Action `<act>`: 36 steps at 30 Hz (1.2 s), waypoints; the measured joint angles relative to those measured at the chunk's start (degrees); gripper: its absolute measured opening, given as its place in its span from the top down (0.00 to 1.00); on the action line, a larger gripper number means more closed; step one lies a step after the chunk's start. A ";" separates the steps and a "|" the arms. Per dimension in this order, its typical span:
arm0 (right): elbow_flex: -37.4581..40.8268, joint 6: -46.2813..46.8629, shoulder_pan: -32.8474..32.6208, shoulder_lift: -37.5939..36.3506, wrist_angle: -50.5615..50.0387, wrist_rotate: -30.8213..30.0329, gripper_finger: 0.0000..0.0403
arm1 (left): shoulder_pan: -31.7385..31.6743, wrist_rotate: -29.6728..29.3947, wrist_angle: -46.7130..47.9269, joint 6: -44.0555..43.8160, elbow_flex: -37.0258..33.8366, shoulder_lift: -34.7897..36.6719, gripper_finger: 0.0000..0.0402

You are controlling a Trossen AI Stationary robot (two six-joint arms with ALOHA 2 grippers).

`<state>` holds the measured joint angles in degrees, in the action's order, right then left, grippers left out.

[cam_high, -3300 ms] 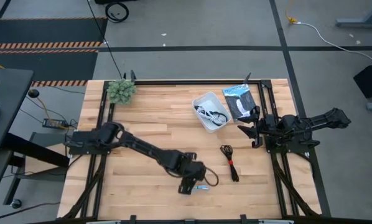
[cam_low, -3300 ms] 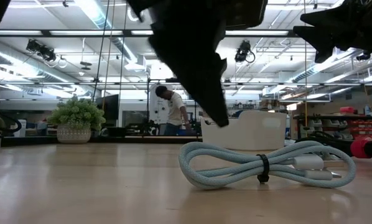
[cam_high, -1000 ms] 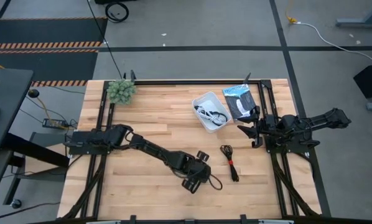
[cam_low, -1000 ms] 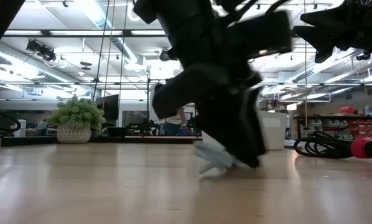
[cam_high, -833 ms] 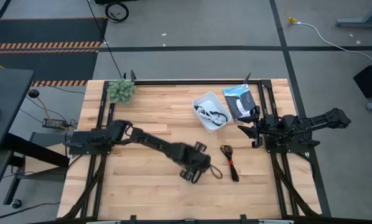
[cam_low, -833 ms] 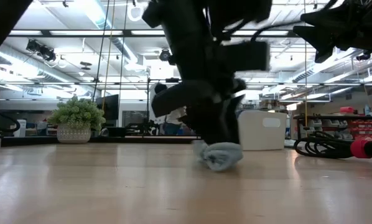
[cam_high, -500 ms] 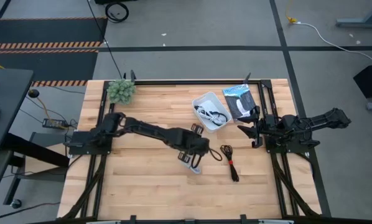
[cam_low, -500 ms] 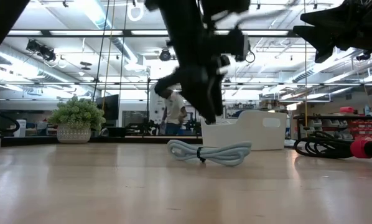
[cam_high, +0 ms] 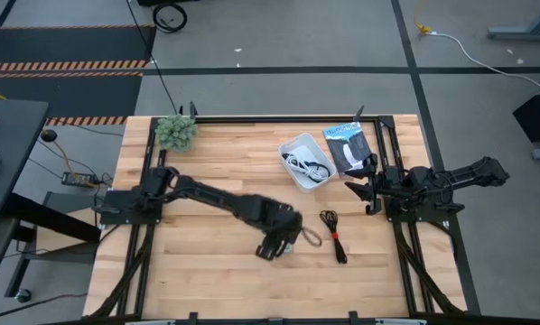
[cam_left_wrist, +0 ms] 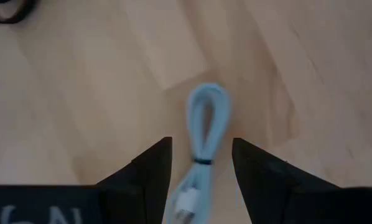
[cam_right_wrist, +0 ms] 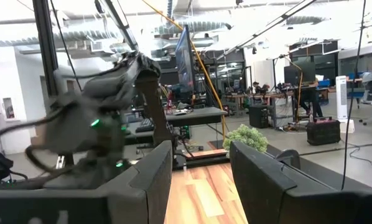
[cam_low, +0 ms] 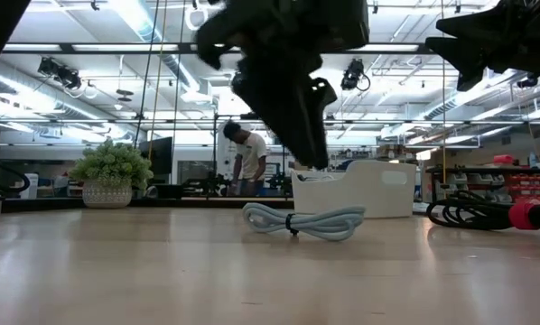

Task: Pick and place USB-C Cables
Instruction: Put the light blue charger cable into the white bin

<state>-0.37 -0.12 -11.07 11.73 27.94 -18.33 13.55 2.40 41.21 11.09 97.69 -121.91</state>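
Cable in play: short light-blue bundled cable (cam_low: 303, 221) with a dark tie around its middle, lying flat on the pale wooden table (cam_high: 207, 181), a little right of centre toward the near edge; in the left wrist view the cable (cam_left_wrist: 201, 140) lies lengthwise in the gap between the fingers, untouched.
Left gripper: left gripper (cam_high: 277, 242) hangs just above the light-blue cable, fingers spread and released, grasping nothing; in the low view the gripper (cam_low: 308, 149) is clear of the tabletop.
Second cable: black bundled cable with a red tie (cam_high: 333, 235), lying on the table just right of the left gripper, apart from it.
Tray: white rectangular plastic tray (cam_high: 293, 144), at the far middle of the table, just right of centre, holding a white coiled cable (cam_high: 297, 164) and a black coiled cable (cam_high: 317, 171).
Packet: flat blue-and-black packet (cam_high: 347, 146), just right of the tray at the table's far right corner.
Right gripper: right gripper (cam_high: 365, 188) waits at the table's right edge, near the packet, fingers parted and empty.
Plant: small green potted plant (cam_high: 175, 132), at the table's far left.
Background: person (cam_low: 246, 161) standing in the room beyond the table.
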 joint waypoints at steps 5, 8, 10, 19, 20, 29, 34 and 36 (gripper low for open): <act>-0.01 0.00 0.00 0.07 0.18 0.00 0.58 | 3.64 -7.24 -0.34 0.08 0.01 -1.24 0.56; 0.01 0.00 0.00 0.33 0.53 -0.01 0.58 | 5.11 -13.47 0.61 0.35 0.00 -1.72 0.56; 0.01 -0.01 0.00 0.31 0.33 0.00 0.58 | 5.61 -15.38 0.17 0.00 0.09 -2.05 0.56; -0.01 0.00 0.00 0.31 0.81 -0.02 0.58 | 5.46 -14.20 1.99 -2.73 0.07 -4.85 0.56; 0.01 0.00 0.00 0.35 0.81 -0.02 0.58 | 5.48 -14.18 2.84 -2.72 0.00 -5.07 0.56; 0.01 -0.02 0.00 0.48 0.40 0.00 0.58 | 5.08 -14.20 3.45 -2.47 0.02 -5.39 0.60; 0.00 0.00 0.00 0.59 0.69 0.00 0.58 | 5.00 -14.17 3.63 -2.33 0.02 -5.39 0.72; -0.01 0.00 0.00 0.61 0.66 0.00 0.58 | 4.96 -14.13 3.66 -2.34 0.02 -5.39 0.77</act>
<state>-0.38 -0.12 -11.07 12.34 28.60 -18.33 18.51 -11.73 44.88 8.75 97.71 -127.31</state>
